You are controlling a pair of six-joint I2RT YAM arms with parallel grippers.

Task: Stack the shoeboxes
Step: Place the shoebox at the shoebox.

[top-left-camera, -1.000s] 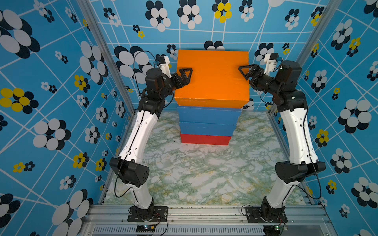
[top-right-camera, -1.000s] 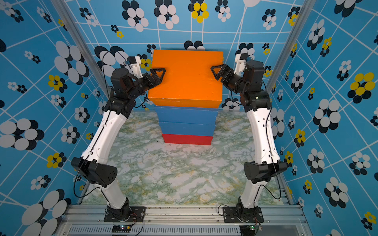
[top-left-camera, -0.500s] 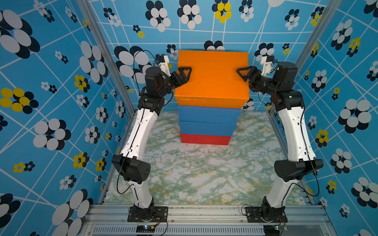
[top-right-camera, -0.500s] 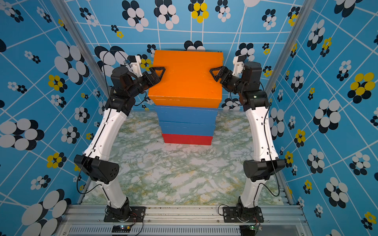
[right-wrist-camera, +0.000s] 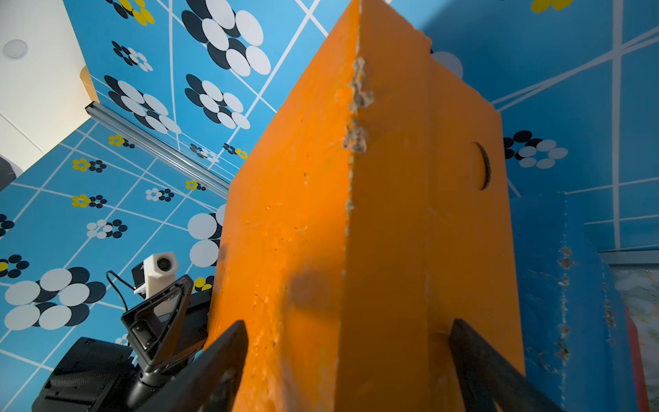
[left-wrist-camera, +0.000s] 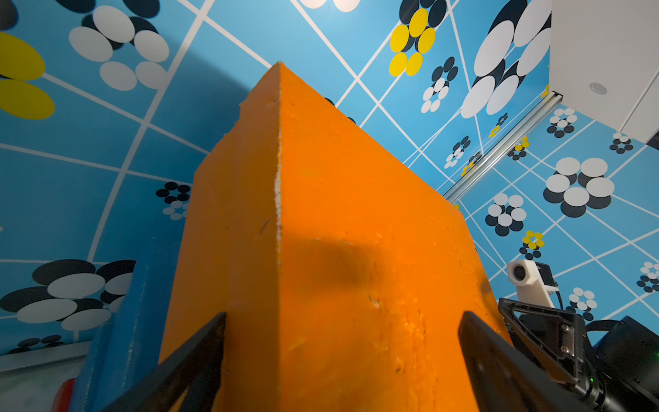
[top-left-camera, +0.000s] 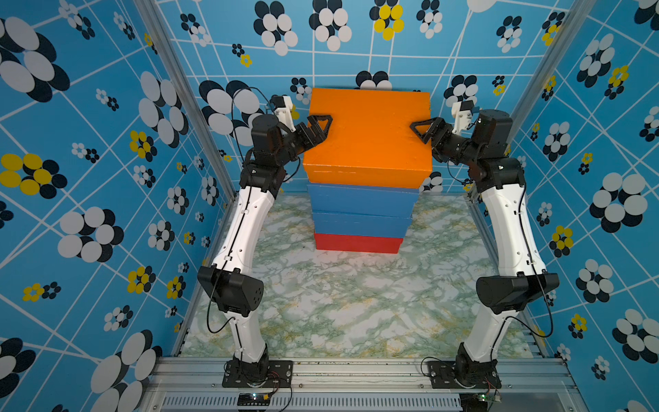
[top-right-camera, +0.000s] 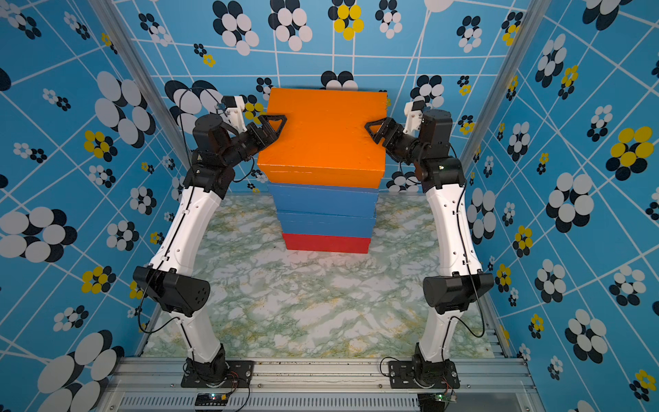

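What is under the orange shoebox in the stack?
An upper blue shoebox, a lower blue shoebox, then a red shoebox on the marbled table. Only their front sides show in the top views; the orange shoebox hides their tops.

1. The orange shoebox (top-left-camera: 367, 135) is the topmost of four, with its lid on and a long side facing front. Paint is chipped along its edges, and one end has a round cutout.
2. The upper blue shoebox (top-left-camera: 362, 199) sits directly beneath it, closed and level.
3. The lower blue shoebox (top-left-camera: 360, 225) is third down, in line with the one above.
4. The red shoebox (top-left-camera: 358, 243) is at the bottom, flat on the marbled bench (top-left-camera: 321, 303) near its far end.
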